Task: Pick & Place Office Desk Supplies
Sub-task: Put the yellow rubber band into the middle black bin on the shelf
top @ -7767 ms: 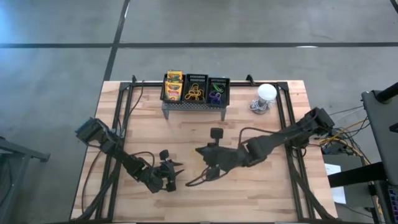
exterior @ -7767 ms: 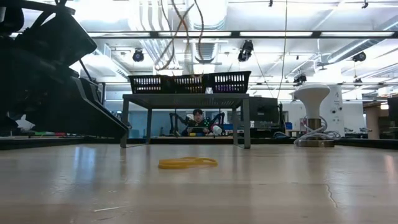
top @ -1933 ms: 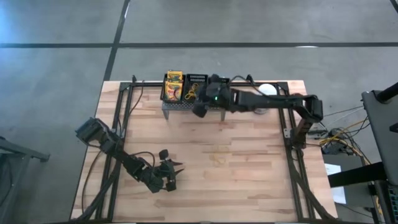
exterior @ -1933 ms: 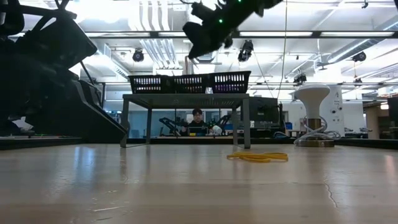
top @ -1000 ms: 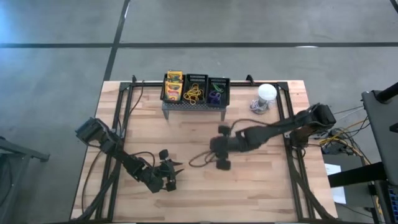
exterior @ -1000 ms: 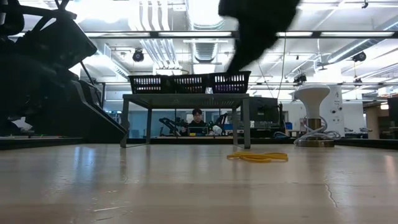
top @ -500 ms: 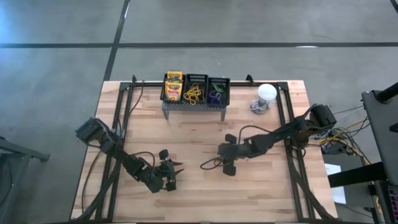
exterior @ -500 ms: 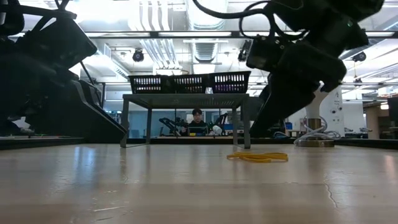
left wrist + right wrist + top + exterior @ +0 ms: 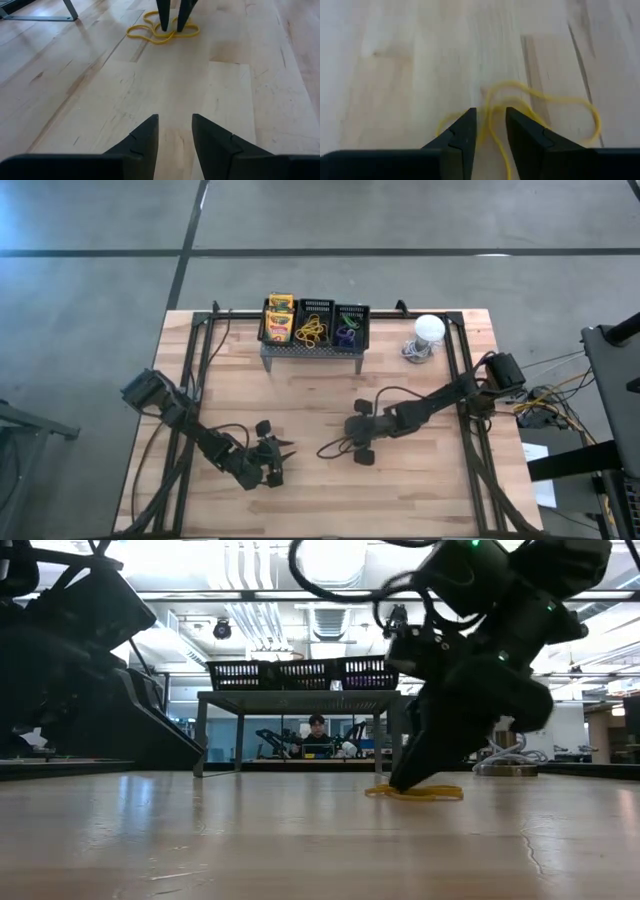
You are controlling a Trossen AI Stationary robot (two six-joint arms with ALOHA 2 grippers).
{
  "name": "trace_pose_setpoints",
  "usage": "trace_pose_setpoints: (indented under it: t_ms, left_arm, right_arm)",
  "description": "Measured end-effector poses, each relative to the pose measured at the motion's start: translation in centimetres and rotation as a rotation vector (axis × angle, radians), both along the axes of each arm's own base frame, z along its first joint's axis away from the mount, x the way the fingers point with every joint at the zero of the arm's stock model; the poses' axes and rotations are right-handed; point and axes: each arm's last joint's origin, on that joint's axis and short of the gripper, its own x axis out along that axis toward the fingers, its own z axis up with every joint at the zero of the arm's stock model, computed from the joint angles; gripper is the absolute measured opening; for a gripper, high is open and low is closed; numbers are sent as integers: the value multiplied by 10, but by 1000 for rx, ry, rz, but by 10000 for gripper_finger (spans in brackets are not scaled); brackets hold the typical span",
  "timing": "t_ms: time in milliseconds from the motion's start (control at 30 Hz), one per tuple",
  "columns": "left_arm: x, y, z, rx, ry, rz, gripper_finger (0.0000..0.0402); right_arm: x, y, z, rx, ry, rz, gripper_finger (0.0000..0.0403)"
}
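A yellow band loop (image 9: 546, 103) lies flat on the wooden table near its middle and also shows in the low view (image 9: 425, 793). My right gripper (image 9: 490, 125) is down at it, open, its two fingers standing either side of one strand; from the left wrist view the same gripper (image 9: 171, 22) stands among the loops. My left gripper (image 9: 175, 132) waits open near the table's front left (image 9: 280, 458), holding nothing. Three black mesh baskets sit on a grey stand (image 9: 312, 352): one holds crayon boxes (image 9: 279, 318), one yellow bands (image 9: 312, 329), one purple and green bands (image 9: 348, 332). My right gripper comes at the yellow band slanting down from the table's right side, one strand (image 9: 490, 111) running between its fingertips (image 9: 466, 124). The band lies slack on the table. I cannot tell whether the fingers touch it.
A white dome (image 9: 429, 329) stands at the far right of the table. Black frame rails (image 9: 205, 380) run along the left and right sides. Bare wood lies between the stand and the two grippers.
My right gripper has come down from well above the table's middle until its fingertips stand at the yellow band. The band lies to the right of where it lay.
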Motion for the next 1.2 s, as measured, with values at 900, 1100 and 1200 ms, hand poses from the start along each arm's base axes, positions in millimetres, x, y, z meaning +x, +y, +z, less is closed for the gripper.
trace_pose_setpoints:
  t_ms: [900,1100,1200]
  left_arm:
    - [0,0,0,-12,-3,7,120]
    - [0,0,0,-15,-4,9,120]
    - [0,0,0,-14,-4,9,120]
  right_arm:
    - [37,61,151,-584,-197,-88,8]
    - [62,14,187,-668,-218,-159,8]
    - [73,-29,198,-658,-212,-241,8]
